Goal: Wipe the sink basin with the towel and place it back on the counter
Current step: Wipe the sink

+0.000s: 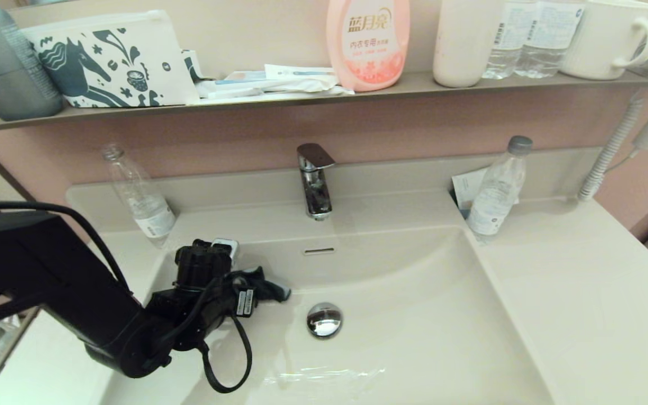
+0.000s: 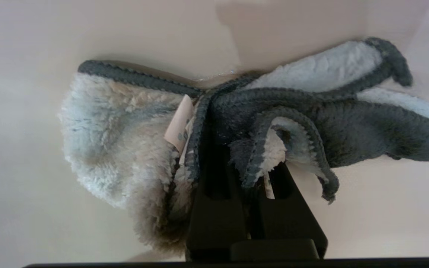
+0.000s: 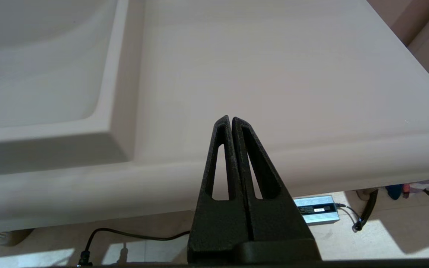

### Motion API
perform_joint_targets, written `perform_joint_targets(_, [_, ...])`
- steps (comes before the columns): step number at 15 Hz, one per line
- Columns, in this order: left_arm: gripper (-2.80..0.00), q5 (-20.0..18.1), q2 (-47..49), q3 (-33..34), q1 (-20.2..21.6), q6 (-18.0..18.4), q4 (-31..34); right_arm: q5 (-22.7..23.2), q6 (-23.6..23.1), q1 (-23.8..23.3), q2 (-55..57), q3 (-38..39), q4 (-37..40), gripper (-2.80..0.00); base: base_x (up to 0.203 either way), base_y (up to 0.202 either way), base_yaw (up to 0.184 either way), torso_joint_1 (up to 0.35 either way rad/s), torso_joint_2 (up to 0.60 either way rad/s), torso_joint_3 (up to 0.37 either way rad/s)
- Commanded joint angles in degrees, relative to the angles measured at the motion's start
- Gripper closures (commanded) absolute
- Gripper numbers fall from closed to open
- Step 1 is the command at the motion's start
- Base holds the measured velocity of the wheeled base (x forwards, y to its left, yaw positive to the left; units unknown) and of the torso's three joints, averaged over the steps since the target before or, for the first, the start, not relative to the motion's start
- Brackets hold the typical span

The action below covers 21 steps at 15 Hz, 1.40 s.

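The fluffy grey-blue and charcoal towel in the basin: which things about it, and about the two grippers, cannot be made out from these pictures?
- Head view: the fluffy grey-blue and charcoal towel is mostly hidden behind the black left gripper.
- Left wrist view: the towel covers the left gripper's fingertips; only the part of the glossy cream-white sink basin beneath it is hidden.
- Head view: the right gripper is out of frame; the right wrist view shows it shut above the cream-white counter.

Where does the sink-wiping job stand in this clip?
Pickup is done: the left gripper is shut on the towel. Wiping is in hand, with the towel pressed against the sink basin left of the drain. Returning it to the counter remains. The right gripper is parked, shut.
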Motion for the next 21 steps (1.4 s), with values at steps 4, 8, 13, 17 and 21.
perform_joint_targets(4, [0.00, 0.0, 2.3, 3.8, 5.3, 5.9, -8.3, 0.0, 0.0, 0.1, 0.1, 0.0, 0.0, 0.00, 0.000, 0.000, 0.000, 0.000, 0.00, 0.000])
perform_joint_targets(8, [0.00, 1.5, 2.8, 8.8, -1.4, 2.2, -8.2, 0.0, 0.0, 0.0, 0.1, 0.0, 0.0, 0.00, 0.000, 0.000, 0.000, 0.000, 0.00, 0.000])
perform_joint_targets(13, [0.00, 6.1, 3.2, 8.9, -13.2, -2.8, -3.0, 0.0, 0.0, 0.1, 0.1, 0.0, 0.0, 0.00, 0.000, 0.000, 0.000, 0.000, 0.00, 0.000])
perform_joint_targets(17, [0.00, 8.8, 1.9, 3.9, -19.3, -7.2, 7.9, 0.0, 0.0, 0.1, 0.1, 0.0, 0.0, 0.00, 0.000, 0.000, 0.000, 0.000, 0.00, 0.000])
perform_joint_targets(21, [0.00, 9.0, 1.3, 3.8, -16.4, -6.8, 12.5, 0.0, 0.0, 0.1, 0.1, 0.0, 0.0, 0.00, 0.000, 0.000, 0.000, 0.000, 0.00, 0.000])
